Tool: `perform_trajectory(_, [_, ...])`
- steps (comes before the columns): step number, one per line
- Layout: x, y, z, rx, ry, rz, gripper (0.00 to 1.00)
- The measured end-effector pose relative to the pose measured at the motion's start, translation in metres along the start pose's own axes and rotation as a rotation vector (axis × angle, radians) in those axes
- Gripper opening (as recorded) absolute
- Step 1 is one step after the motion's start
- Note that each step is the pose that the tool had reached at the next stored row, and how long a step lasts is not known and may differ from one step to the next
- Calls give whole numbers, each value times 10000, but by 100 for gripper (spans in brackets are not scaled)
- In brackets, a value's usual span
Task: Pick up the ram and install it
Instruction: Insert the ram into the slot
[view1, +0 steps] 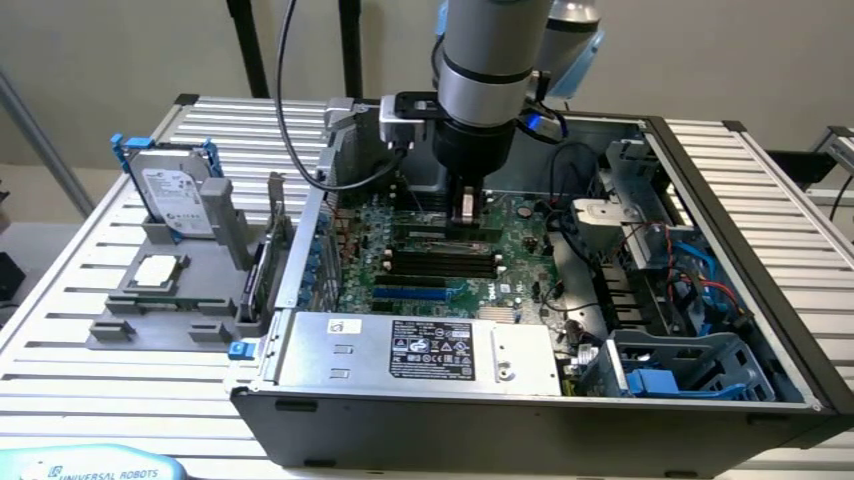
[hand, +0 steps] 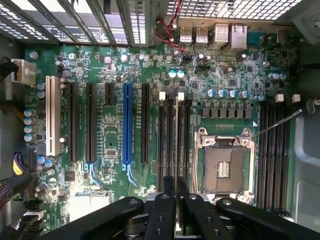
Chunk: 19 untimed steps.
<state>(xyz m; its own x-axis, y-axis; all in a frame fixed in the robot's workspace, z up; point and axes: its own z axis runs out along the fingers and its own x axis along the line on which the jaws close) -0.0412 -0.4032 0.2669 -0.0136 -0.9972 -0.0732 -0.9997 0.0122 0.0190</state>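
Observation:
My gripper (hand: 176, 184) is shut on the ram (hand: 176, 131), which appears edge-on as a thin pale strip running away from the fingertips. The stick hangs directly over the black memory slots (hand: 172, 135) of the green motherboard (hand: 107, 145), parallel to them and beside the open processor socket (hand: 224, 167). Whether its lower edge touches a slot I cannot tell. In the exterior view the gripper (view1: 467, 222) reaches down inside the open computer case (view1: 747, 240), just above the row of memory slots (view1: 441, 262).
On the exterior view's left, a grey stand (view1: 147, 320) carries a silver hard drive with blue rails (view1: 174, 190) and a square silver processor chip (view1: 156, 270). The power supply (view1: 414, 350) lies at the case front. Cables (view1: 641, 250) and a blue drive cage (view1: 681, 375) crowd the right.

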Motion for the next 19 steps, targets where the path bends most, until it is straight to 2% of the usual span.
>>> perform_trajectory(3, [3, -1, 42, 40, 52, 1, 13])
perform_trajectory(8, [7, -1, 85, 99, 332, 25, 13])
perform_trajectory(9, [8, -2, 97, 110, 369, 30, 13])
perform_trajectory(11, [10, -3, 132, 117, 389, 56, 13])
perform_trajectory(19, [21, -5, 278, 127, 388, 220, 13])
